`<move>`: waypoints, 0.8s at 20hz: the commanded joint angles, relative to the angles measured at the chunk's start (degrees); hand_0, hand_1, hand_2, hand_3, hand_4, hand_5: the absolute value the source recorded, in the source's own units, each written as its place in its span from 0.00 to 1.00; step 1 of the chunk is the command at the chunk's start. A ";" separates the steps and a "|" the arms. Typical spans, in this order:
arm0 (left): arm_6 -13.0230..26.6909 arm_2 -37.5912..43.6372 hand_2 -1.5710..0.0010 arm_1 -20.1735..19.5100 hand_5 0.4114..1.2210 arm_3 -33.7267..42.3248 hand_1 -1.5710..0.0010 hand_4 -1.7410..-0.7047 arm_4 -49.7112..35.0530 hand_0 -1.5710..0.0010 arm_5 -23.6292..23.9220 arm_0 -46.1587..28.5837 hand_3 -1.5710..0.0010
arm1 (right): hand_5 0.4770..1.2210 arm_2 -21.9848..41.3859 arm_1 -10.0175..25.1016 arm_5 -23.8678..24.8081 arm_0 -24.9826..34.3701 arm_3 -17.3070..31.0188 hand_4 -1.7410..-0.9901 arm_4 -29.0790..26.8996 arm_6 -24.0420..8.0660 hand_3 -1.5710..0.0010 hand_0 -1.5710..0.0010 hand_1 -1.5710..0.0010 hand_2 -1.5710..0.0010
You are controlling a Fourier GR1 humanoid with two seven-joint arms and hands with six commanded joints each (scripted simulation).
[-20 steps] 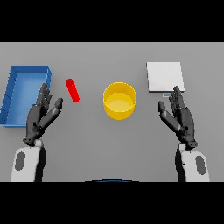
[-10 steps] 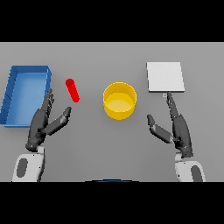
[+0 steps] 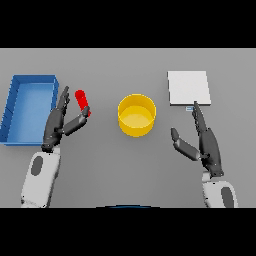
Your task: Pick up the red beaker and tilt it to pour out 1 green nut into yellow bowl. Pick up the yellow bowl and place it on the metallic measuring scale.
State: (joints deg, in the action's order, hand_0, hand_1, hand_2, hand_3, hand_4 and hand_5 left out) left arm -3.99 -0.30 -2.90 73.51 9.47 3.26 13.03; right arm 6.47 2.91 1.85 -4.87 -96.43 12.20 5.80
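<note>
The small red cylindrical beaker (image 3: pixel 82 101) stands upright on the grey table (image 3: pixel 110 165) left of the round yellow bowl (image 3: pixel 136 115). The left hand (image 3: pixel 59 125), fingers straight and spread with nothing held, sits just beside it on its left, thumb reaching in front of its base. The right hand (image 3: pixel 204 142), likewise spread wide, rests well apart, near the flat metallic measuring scale (image 3: pixel 188 87).

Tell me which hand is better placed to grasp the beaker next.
Left. The left hand is open right beside the beaker, thumb almost touching it. The right hand sits across the bowl, near the scale.

left hand (image 3: pixel 57 124) open beside red beaker (image 3: pixel 82 102); yellow bowl (image 3: pixel 136 115) centre
</note>
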 commanded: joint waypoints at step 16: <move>-11.55 4.25 1.00 0.73 0.34 -26.67 1.00 0.46 2.81 1.00 4.67 18.37 1.00 | 0.29 0.44 -0.45 0.09 -1.87 -1.50 0.64 0.03 1.10 1.00 1.00 1.00 1.00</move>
State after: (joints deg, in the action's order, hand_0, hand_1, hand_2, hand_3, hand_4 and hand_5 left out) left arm -15.50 3.95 -2.16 46.84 12.28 7.93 31.42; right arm 6.91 2.45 1.93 -6.75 -97.92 12.24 6.82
